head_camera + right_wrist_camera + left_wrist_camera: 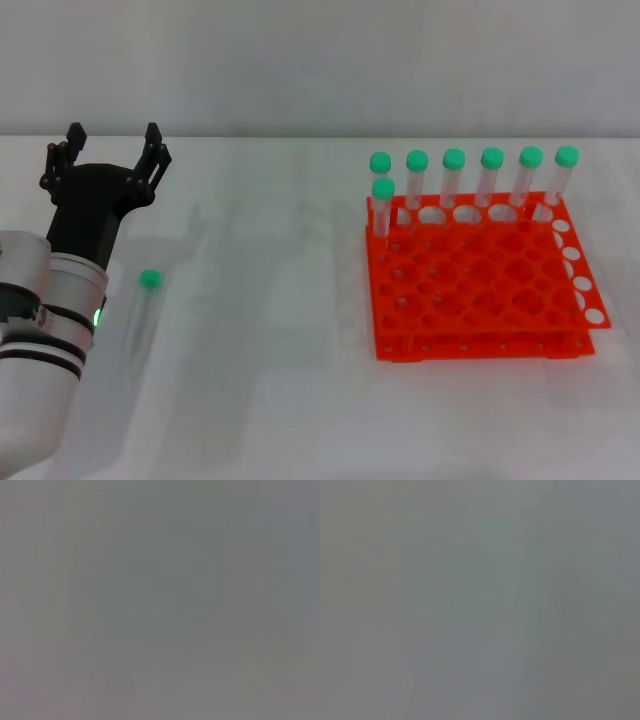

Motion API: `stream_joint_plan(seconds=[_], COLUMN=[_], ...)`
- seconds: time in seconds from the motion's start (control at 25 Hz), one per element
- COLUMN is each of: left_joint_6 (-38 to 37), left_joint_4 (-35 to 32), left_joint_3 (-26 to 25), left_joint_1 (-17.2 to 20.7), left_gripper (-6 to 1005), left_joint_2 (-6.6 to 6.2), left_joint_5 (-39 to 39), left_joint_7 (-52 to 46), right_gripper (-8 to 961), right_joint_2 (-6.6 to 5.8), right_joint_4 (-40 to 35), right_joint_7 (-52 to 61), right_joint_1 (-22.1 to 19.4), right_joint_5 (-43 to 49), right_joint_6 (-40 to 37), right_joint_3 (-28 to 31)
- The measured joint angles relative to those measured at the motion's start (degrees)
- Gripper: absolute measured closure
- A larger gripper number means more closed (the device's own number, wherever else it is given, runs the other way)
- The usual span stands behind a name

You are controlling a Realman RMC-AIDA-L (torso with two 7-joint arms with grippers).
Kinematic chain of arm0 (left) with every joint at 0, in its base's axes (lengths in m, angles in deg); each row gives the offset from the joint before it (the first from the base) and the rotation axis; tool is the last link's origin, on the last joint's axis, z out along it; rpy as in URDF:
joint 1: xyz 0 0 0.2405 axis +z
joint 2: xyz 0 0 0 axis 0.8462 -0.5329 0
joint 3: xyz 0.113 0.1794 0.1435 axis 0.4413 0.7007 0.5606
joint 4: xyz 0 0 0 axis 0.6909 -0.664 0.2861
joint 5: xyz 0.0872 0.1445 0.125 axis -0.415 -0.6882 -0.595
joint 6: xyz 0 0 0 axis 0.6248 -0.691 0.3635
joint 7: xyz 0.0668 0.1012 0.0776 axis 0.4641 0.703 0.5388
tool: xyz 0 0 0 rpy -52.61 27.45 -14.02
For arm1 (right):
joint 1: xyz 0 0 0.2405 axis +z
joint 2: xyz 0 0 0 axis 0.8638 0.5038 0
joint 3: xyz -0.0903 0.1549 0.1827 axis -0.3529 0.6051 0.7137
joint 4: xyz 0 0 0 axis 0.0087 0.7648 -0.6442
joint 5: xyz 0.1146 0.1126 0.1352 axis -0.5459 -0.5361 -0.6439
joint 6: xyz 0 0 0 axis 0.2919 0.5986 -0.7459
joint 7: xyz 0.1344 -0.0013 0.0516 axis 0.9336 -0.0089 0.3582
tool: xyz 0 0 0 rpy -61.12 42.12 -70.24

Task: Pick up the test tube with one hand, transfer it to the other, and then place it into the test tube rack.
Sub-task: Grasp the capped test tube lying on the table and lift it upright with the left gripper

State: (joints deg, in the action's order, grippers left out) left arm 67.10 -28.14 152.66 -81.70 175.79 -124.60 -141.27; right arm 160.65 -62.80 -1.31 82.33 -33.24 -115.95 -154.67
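A clear test tube (143, 313) with a green cap lies flat on the white table at the left, cap pointing away from me. My left gripper (111, 148) hovers just left of and beyond it, black claws spread open and holding nothing. The orange test tube rack (480, 280) stands at the right, with several green-capped tubes upright along its far row and one in the second row at its left end. My right gripper is out of view. Both wrist views give only a featureless grey blur.
A white table (270, 330) stretches between the lying tube and the rack. A pale wall (320, 60) rises behind the table's far edge.
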Motion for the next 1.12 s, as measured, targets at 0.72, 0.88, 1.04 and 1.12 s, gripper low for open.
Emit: stream_joint_plan(seconds=[0.72, 0.88, 1.04, 1.12], left_joint_6=[-0.04, -1.32, -6.22, -9.71], left_joint_4=[-0.94, -3.12, -7.26, -9.17], left_joint_3=[-0.02, -0.09, -0.5, -1.7], left_joint_1=[0.45, 0.64, 0.68, 0.46], left_gripper=[107, 107, 107, 107], left_joint_2=[0.0, -0.05, -0.59, -0.89], left_joint_5=[0.11, 1.06, 4.38, 4.55], left_joint_7=[0.0, 0.0, 0.0, 0.05], right_gripper=[138, 138, 138, 139], right_joint_2=[-0.09, -0.09, -0.12, -0.19], right_joint_4=[0.0, 0.0, -0.01, -0.01], right_joint_7=[0.0, 0.0, 0.0, 0.0], right_joint_1=[0.0, 0.0, -0.03, -0.08], right_joint_5=[-0.03, -0.15, -0.26, -0.27], right_joint_6=[0.01, 0.07, 0.19, 0.36], right_joint_3=[0.0, 0.0, 0.0, 0.02])
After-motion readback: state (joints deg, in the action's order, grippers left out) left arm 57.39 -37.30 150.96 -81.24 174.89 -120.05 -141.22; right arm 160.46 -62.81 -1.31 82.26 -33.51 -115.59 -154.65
